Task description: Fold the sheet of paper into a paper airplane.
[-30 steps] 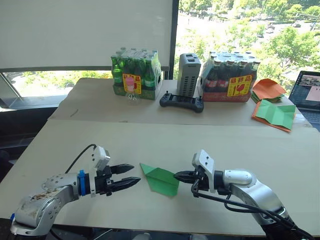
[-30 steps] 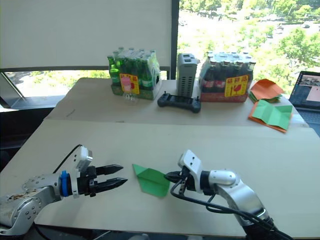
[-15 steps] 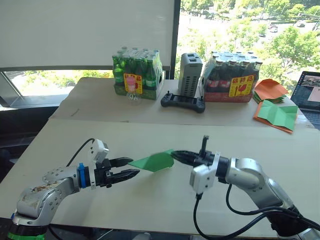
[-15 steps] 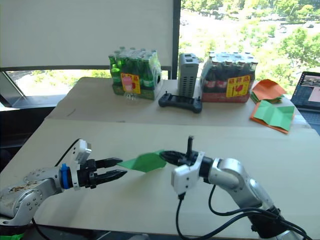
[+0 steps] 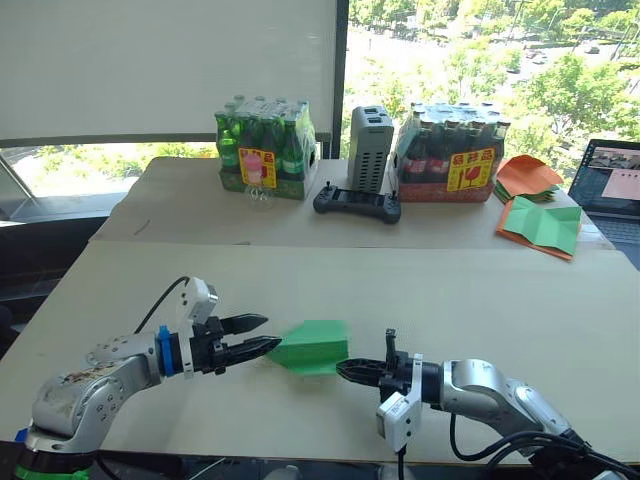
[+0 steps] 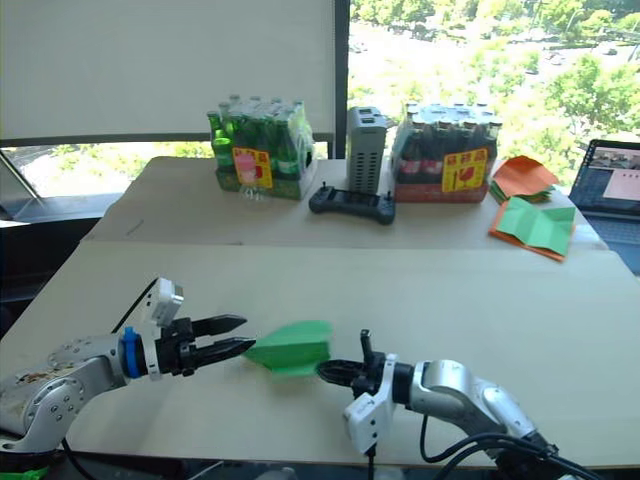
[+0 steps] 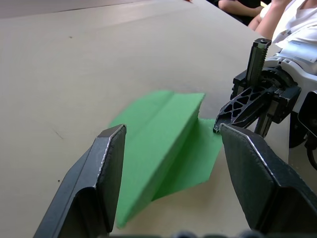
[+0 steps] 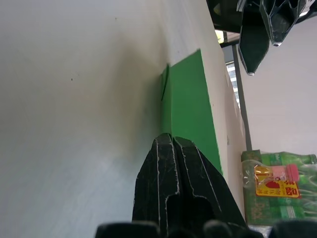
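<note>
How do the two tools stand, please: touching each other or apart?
Apart. The left eye view shows the left tool and right tool separated by the paper airplane.

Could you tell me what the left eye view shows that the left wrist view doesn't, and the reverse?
The left eye view takes in the far table: green bottles, dark bottles, a controller, orange sheets and a laptop. The left wrist view shows a person's arm beyond the table edge, and how widely the left gripper is spread. Both show the folded green paper airplane lying between the left gripper and the right gripper, whose fingers are closed.
</note>
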### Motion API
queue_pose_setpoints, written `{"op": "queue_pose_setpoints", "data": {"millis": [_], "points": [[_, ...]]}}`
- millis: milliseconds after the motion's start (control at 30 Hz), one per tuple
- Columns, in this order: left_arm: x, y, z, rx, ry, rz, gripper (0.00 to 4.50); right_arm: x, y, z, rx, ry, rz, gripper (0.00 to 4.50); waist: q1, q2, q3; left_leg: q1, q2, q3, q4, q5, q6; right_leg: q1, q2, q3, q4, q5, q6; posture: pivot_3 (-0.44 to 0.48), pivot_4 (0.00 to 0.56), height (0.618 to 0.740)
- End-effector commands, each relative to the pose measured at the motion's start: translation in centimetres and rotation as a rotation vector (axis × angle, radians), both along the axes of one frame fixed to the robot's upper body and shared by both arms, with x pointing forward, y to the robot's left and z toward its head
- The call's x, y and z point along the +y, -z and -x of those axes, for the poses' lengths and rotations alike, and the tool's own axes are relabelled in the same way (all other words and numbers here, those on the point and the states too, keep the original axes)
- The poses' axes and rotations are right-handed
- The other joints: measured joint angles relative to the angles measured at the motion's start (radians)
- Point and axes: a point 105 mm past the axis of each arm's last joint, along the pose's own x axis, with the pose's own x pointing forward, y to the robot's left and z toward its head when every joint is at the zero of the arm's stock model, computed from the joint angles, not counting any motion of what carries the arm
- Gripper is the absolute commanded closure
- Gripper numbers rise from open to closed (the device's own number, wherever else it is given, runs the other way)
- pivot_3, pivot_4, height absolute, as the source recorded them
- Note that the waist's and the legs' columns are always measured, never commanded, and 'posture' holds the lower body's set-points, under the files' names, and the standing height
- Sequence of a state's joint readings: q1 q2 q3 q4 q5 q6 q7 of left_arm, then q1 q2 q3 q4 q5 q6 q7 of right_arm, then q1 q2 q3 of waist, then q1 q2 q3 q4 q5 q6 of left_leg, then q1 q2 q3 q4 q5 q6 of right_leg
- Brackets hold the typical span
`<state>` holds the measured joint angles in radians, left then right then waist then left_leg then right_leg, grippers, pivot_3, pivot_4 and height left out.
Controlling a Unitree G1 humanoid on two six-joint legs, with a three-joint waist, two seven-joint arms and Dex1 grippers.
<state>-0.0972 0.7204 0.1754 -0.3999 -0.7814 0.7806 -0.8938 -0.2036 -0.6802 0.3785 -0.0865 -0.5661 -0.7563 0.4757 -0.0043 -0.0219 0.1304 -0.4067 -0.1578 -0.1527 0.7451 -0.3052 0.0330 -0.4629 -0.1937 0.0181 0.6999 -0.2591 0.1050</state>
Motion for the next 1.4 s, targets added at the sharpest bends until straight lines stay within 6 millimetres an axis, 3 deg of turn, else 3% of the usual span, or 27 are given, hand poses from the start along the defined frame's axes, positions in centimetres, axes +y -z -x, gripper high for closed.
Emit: {"op": "queue_pose_setpoints", "data": {"millis": [33,233,367,567,667,833,967,1067,1233,1400], "points": [[0.3,-1.2,0.2,-0.040,0.007,-0.012,1.32,0.2,-0.4,0.6,0.027,-0.011,-0.023,3.89,0.001,0.000,0.000,0.000,0.000,0.000,0.000,0.000,0.000,0.000,0.000,0.000,0.000,0.000,0.000,0.000,0.150,0.675],[0.4,-1.1,-0.1,-0.043,0.014,-0.030,1.32,0.1,-1.0,0.6,0.086,0.010,-0.050,1.90,0.002,0.000,0.000,0.000,0.000,0.000,0.000,0.000,0.000,0.000,0.000,0.000,0.000,0.000,0.000,0.000,0.150,0.675],[-0.7,-0.7,-0.1,-0.041,0.052,-0.030,1.32,0.6,-2.5,1.2,0.154,-0.016,-0.125,1.90,0.005,0.000,0.000,0.000,0.000,0.000,0.000,0.000,0.000,0.000,0.000,0.000,0.000,0.000,0.000,0.000,0.150,0.675],[-0.8,-0.8,-1.1,-0.059,0.069,-0.054,1.32,1.8,-7.1,0.2,0.361,0.032,-0.363,1.90,0.007,-0.001,0.001,-0.001,0.001,0.000,0.001,0.000,0.001,0.000,0.000,0.000,-0.001,0.000,0.000,0.000,0.150,0.675],[-1.0,-0.8,-1.5,-0.068,0.076,-0.056,1.32,2.3,-7.0,-0.6,0.496,0.086,-0.391,2.77,0.008,-0.002,0.001,0.000,0.001,-0.001,0.000,-0.001,0.001,0.001,0.000,-0.001,-0.001,0.000,0.000,0.000,0.150,0.675],[-1.5,-1.0,-1.5,-0.078,0.089,-0.053,1.32,2.3,-4.4,-1.3,0.684,0.206,-0.330,4.46,0.016,-0.001,0.001,-0.001,0.000,-0.002,0.000,-0.001,0.001,0.000,0.000,-0.002,-0.002,0.000,0.000,0.000,0.150,0.675],[-1.7,-1.1,-1.5,-0.084,0.089,-0.056,1.32,1.9,-1.3,-1.2,0.781,0.291,-0.237,4.46,0.016,-0.002,0.002,-0.001,0.000,-0.002,0.000,-0.001,0.001,0.000,0.000,-0.002,-0.003,0.000,0.000,0.000,0.150,0.675],[-1.9,-1.4,-1.6,-0.095,0.096,-0.057,1.32,1.9,-0.2,-0.7,0.815,0.301,-0.197,4.46,0.016,-0.002,0.002,-0.002,0.000,-0.002,0.000,-0.001,0.001,0.000,0.000,-0.002,-0.003,0.000,0.000,0.000,0.150,0.675],[-1.9,-1.6,-2.7,-0.114,0.095,-0.063,1.32,1.7,1.1,0.3,0.870,0.316,-0.141,4.46,0.016,-0.002,0.002,-0.001,0.000,-0.002,0.000,-0.001,0.001,0.001,0.000,-0.002,-0.003,0.000,0.000,0.000,0.150,0.675],[-2.6,-1.5,-3.9,-0.133,0.113,-0.100,1.32,2.0,0.6,0.5,0.880,0.312,-0.171,4.46,0.016,-0.002,0.002,-0.001,0.000,-0.002,0.000,-0.001,0.001,0.001,0.000,-0.003,-0.003,0.000,0.000,0.000,0.150,0.675]]}}
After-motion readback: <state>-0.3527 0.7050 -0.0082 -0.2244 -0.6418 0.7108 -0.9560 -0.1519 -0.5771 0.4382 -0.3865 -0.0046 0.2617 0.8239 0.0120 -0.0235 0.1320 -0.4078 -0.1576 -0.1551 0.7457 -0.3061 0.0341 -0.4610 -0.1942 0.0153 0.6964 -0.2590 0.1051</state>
